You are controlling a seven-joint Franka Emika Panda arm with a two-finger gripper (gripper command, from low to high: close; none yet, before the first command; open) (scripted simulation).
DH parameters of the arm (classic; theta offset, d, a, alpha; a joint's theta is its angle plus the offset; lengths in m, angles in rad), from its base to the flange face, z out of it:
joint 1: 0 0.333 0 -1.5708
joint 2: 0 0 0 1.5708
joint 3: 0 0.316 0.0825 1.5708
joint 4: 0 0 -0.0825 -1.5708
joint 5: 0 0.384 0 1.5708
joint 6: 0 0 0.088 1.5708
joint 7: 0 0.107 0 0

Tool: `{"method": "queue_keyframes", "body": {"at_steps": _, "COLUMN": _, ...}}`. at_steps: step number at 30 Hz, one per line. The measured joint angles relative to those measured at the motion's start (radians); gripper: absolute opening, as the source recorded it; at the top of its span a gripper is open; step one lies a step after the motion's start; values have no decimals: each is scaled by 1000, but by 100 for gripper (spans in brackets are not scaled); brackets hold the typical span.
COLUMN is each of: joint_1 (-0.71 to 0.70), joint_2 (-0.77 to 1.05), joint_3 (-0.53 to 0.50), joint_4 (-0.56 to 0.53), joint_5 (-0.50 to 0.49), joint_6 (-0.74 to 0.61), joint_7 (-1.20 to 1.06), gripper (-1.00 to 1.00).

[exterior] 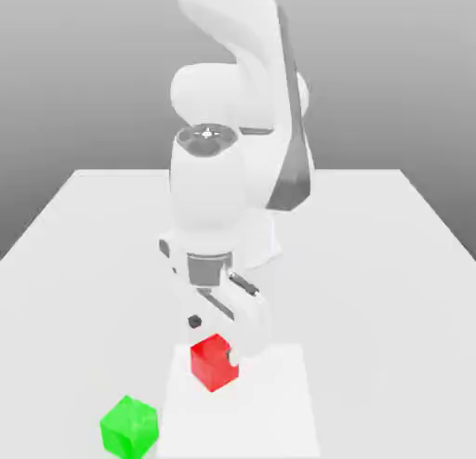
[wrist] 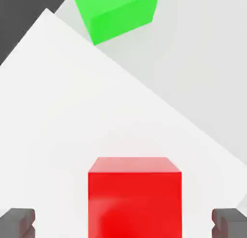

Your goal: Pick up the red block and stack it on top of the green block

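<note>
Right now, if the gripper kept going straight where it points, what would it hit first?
Probably the red block, which sits between the open fingers, though depth is unclear, so they may straddle it.

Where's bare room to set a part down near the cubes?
White square: bare to the exterior view's right of the red cube. Table bare beyond that edge too. Crowded: around the red cube, between the open hand's fingers.

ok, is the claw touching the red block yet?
Apart: the hand view shows white surface between each finger of the claw and the red block.
</note>
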Motion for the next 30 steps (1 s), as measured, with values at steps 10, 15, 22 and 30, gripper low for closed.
{"method": "queue_keyframes", "body": {"at_steps": 10, "joint_1": 65, "joint_2": 115, "joint_3": -85, "joint_4": 9, "joint_5": -79, "joint_6": 98, "joint_7": 54, "gripper": -100}}
{"method": "queue_keyframes", "body": {"at_steps": 15, "joint_1": 49, "joint_2": 85, "joint_3": -63, "joint_4": 8, "joint_5": -59, "joint_6": 73, "joint_7": 42, "gripper": -100}}
{"method": "queue_keyframes", "body": {"at_steps": 22, "joint_1": 22, "joint_2": -47, "joint_3": -11, "joint_4": -7, "joint_5": 40, "joint_6": -38, "joint_7": -28, "gripper": -100}}
{"method": "queue_keyframes", "body": {"at_steps": 30, "joint_1": 33, "joint_2": -112, "joint_3": -22, "joint_4": 49, "joint_5": 116, "joint_6": -165, "joint_7": -26, "gripper": -100}}
